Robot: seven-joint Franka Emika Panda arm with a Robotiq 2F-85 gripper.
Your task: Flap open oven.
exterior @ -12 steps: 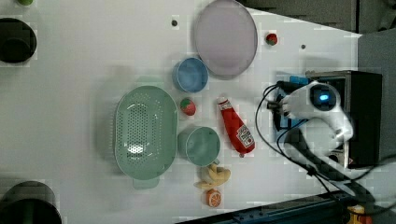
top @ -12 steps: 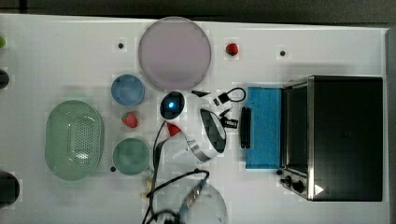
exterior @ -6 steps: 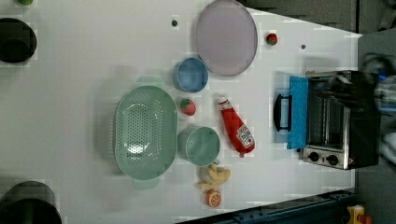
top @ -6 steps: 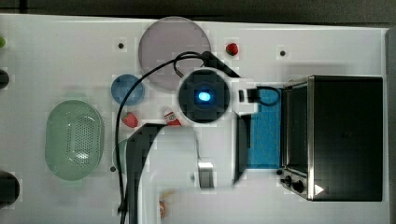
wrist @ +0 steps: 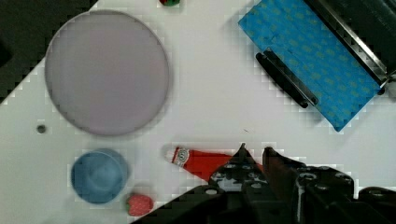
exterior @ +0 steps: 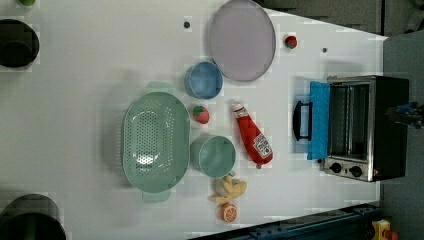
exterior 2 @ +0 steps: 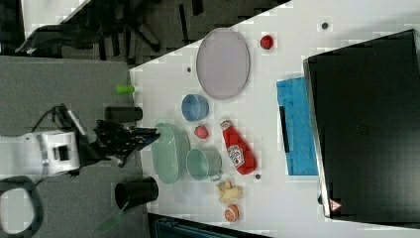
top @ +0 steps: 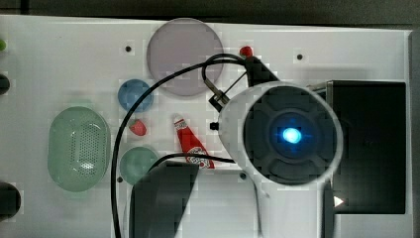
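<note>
Your oven (exterior: 367, 127) sits at the left view's right edge of the white table (exterior: 75, 100). Its blue door (exterior: 319, 120) already lies folded flat toward the table's middle. The black bar handle (exterior: 301, 120) is on the door's outer edge, well clear of the cavity. Judged from that, the flap-open looks done, or nearly.

In the wrist view the gripper (wrist: 254, 151) hangs high over the ketchup bottle (wrist: 201, 161). Its two finger tips sit close together with a thin gap and nothing between them. They look clenched, though at this angle you can't be fully sure.

The handle (wrist: 285, 79) lies well apart from the jaws, across bare table. Its long axis runs parallel to the door's free edge, so any regrasp means crossing over and coming down across the bar. You probably just retreat.
</note>
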